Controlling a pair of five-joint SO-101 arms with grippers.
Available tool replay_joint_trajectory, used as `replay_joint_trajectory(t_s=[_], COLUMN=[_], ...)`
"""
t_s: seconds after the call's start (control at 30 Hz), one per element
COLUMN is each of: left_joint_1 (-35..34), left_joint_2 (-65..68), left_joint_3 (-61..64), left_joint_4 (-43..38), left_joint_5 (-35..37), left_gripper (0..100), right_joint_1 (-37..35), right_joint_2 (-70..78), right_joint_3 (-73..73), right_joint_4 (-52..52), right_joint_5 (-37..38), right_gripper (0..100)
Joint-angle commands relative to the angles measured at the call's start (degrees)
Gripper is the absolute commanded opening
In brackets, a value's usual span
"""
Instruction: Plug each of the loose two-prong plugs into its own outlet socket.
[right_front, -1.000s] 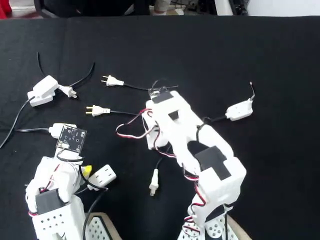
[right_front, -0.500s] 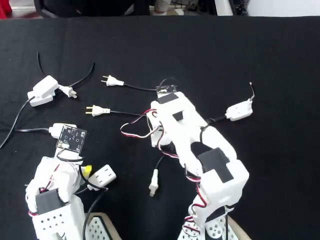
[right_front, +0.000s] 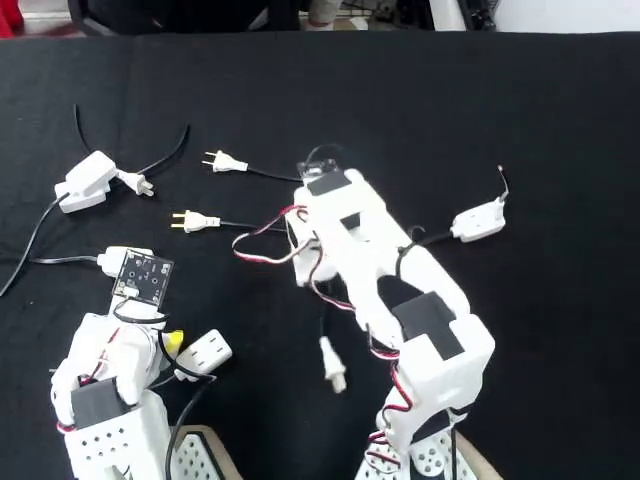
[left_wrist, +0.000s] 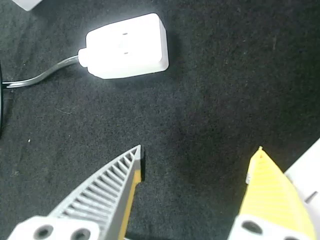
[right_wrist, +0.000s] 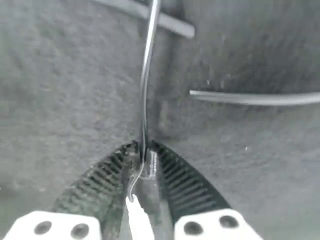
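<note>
White two-prong plugs, four

Setting: robotics lab bench, laid out for a manipulation trial.

Table covered edge to edge in black cloth. Two small white printed-plastic arms stand side by side at its near edge, left arm and right arm. Red-white-black servo leads run bare along the links, and an uncased circuit board sits on the left wrist. Two-prong plugs and white outlet sockets lie spread over the cloth. Cables and equipment clutter sit beyond the far edge.
</note>
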Motion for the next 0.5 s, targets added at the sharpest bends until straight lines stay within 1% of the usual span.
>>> replay_joint_trajectory(t_s=[0.0,0.2,0.27,0.37,0.47], left_joint_1=[0.4,0.4,0.4,0.4,0.4], left_joint_2=[-0.4,-0.4,-0.4,-0.4,-0.4], left_joint_3=[-0.4,-0.4,-0.4,-0.4,-0.4], left_joint_4=[0.0,0.0,0.0,0.0,0.0], left_joint_5=[-0.3,-0.3,-0.3,-0.3,-0.3], left_gripper=[33,33,33,33,33], right_joint_1=[-0.1,0.0,0.4,1.1,1.1], right_joint_2=[-0.4,-0.2,0.7,4.8,10.5], right_joint_3=[-6.6,-15.6,-16.0,-16.2,-17.8], right_joint_4=[0.4,-0.8,-5.9,-13.8,-17.8], right_joint_5=[4.2,12.6,15.5,17.0,18.7], right_gripper=[1.1,1.1,1.1,1.1,1.1])
